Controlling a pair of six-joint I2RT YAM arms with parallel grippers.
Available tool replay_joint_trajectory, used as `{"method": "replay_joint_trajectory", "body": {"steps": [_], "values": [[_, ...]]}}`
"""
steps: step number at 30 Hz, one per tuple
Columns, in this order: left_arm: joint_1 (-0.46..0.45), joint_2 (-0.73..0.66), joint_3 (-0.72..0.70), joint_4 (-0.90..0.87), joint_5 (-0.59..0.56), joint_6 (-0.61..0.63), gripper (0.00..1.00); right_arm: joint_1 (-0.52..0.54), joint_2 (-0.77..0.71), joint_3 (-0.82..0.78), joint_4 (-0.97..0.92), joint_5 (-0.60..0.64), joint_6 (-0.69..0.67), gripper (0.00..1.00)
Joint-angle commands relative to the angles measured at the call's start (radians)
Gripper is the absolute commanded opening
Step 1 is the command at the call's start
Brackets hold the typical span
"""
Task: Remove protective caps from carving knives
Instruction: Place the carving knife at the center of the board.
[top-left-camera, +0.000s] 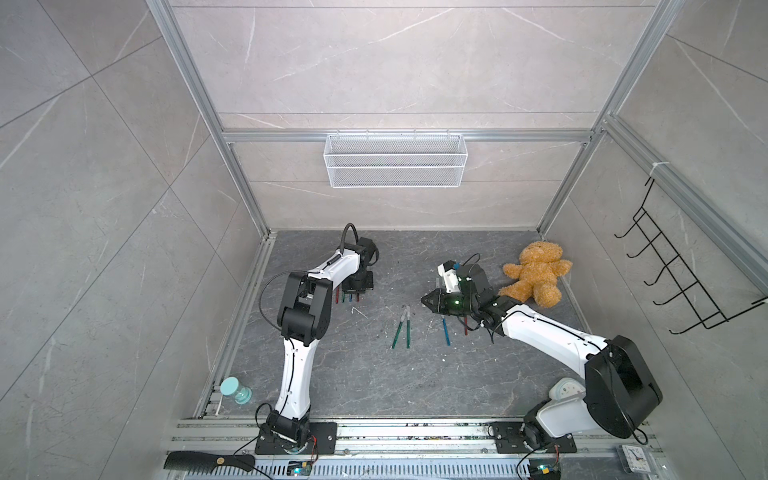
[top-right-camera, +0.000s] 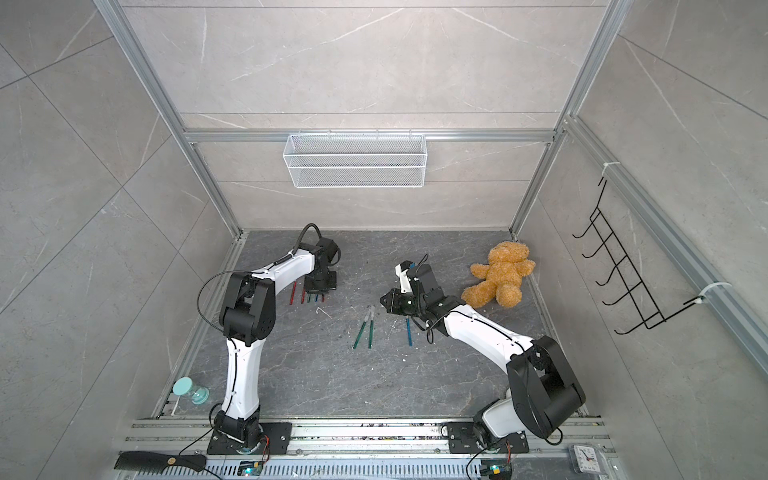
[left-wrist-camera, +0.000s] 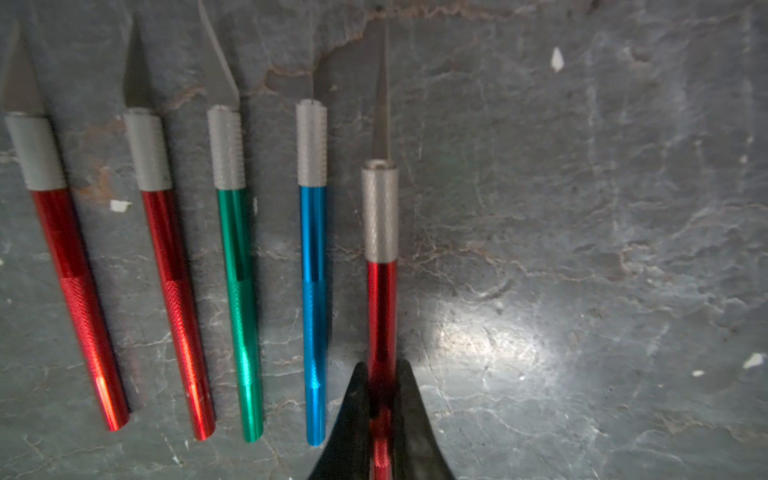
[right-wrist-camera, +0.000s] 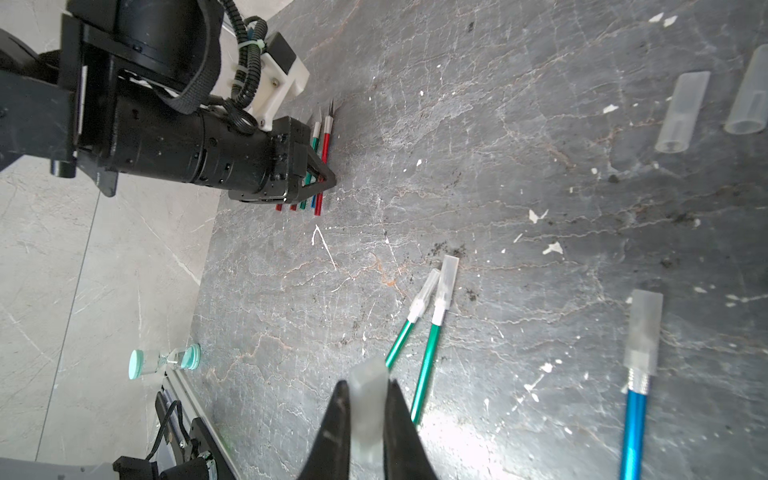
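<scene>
Low, left gripper (left-wrist-camera: 382, 368) clamps red knife (left-wrist-camera: 381, 299); right gripper (right-wrist-camera: 368, 383) pinches cap (right-wrist-camera: 365, 419).

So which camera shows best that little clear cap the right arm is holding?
The right wrist view: the clear cap sits large in the foreground, pinched between the two black fingers. In both top views it is too small to make out. The left wrist view shows knives, not this cap.

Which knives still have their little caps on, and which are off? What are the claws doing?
left gripper: shut on the red knife, blade bare.
four knives in a row: lying uncapped.
right gripper: shut on the held cap.
two green knives: capped, lying.
lone blue knife: capped.
two loose caps: off, lying flat.
</scene>
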Motion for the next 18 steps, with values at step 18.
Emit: {"method": "replay_joint_trajectory", "body": {"steps": [18], "values": [[0.007, 0.076, 0.081, -0.073, -0.011, 0.044, 0.03, 0.017, 0.014, 0.009, 0.006, -0.007, -0.018, 0.0]]}}
